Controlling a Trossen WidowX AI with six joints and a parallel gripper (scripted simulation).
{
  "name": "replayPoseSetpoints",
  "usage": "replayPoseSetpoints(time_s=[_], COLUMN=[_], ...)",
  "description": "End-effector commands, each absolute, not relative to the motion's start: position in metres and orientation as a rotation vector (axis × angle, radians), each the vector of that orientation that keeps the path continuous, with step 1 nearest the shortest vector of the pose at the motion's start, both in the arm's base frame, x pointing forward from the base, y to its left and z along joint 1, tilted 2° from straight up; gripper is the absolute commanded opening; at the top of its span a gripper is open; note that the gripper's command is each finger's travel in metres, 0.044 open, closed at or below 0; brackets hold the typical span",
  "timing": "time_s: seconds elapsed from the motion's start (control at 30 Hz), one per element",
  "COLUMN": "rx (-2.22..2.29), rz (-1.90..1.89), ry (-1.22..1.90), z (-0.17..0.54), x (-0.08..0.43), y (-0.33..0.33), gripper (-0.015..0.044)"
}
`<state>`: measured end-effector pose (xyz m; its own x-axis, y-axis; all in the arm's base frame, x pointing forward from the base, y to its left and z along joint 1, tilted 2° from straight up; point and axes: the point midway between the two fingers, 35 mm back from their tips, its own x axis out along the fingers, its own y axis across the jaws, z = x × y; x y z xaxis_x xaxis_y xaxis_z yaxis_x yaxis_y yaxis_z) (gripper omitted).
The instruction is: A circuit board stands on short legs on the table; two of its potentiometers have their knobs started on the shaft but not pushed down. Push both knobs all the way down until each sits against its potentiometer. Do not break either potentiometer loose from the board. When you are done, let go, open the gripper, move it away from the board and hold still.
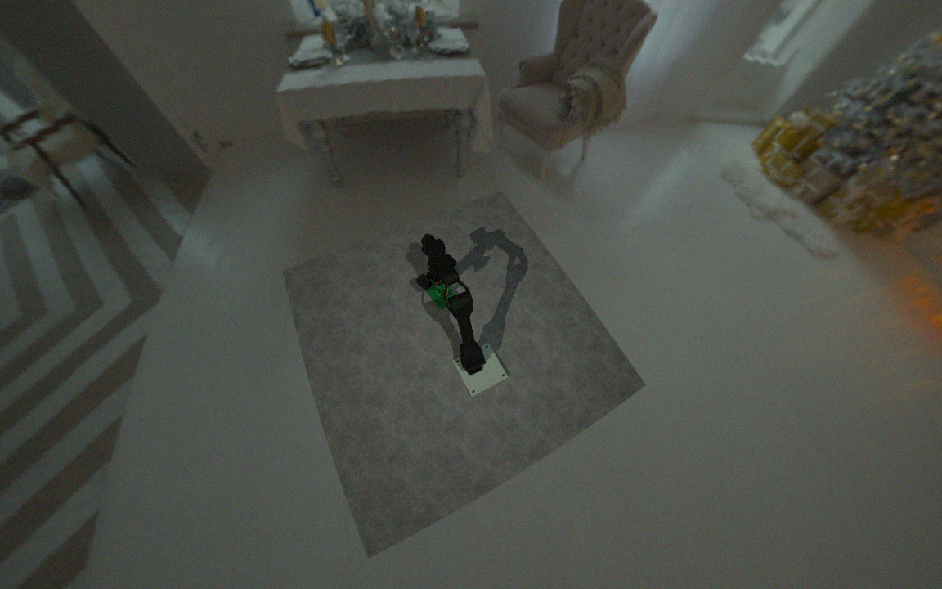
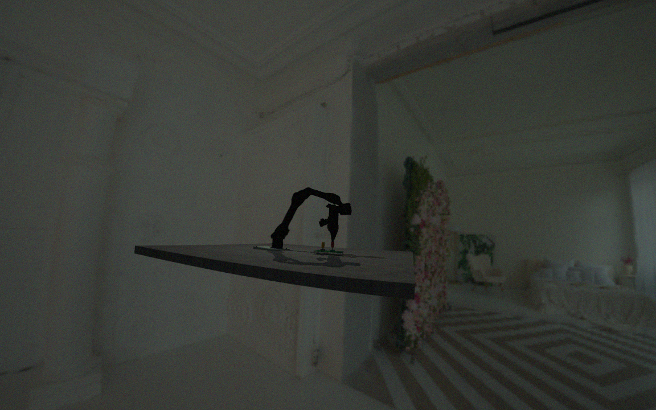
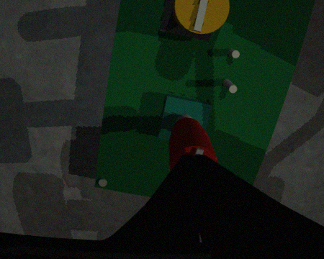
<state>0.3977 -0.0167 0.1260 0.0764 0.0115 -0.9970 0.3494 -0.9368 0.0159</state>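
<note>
The green circuit board (image 1: pixel 436 295) (image 2: pixel 339 253) (image 3: pixel 129 158) stands on the table. A red knob (image 2: pixel 332 245) (image 3: pixel 189 138) is upright above the teal potentiometer (image 3: pixel 185 105); a small grey bit of shaft shows at its lower end in the wrist view. My gripper (image 2: pixel 332 240) (image 3: pixel 192 166) is shut and empty, its tips at the top of the red knob, appearing to touch it and covering part of its top. A yellow knob (image 2: pixel 323 245) (image 3: pixel 214 16) with a white line is over the dark potentiometer (image 3: pixel 167 28); the gap under it is hidden in the wrist view.
Two pale pins (image 3: pixel 235 54) (image 3: pixel 232 88) stand on the board beside the potentiometers. A pale round post (image 3: pixel 102 183) is at a board corner. The arm's white base plate (image 1: pixel 487 380) is on the grey table (image 1: pixel 387 439) (image 2: pixel 208 257). Arm shadows cross the board.
</note>
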Motion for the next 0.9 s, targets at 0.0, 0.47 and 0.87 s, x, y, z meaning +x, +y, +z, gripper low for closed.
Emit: replayPoseSetpoints(time_s=[0.0,0.47,0.87], rx=[2.11,2.11,2.11], rz=[-1.948,-1.948,-1.948], ry=[0.365,0.365,0.365], z=[0.1231,0.1204,0.1197], x=[0.3987,0.3989,0.399], y=[-0.0158,-0.0158,-0.0158], gripper=[0.0,0.0,0.0])
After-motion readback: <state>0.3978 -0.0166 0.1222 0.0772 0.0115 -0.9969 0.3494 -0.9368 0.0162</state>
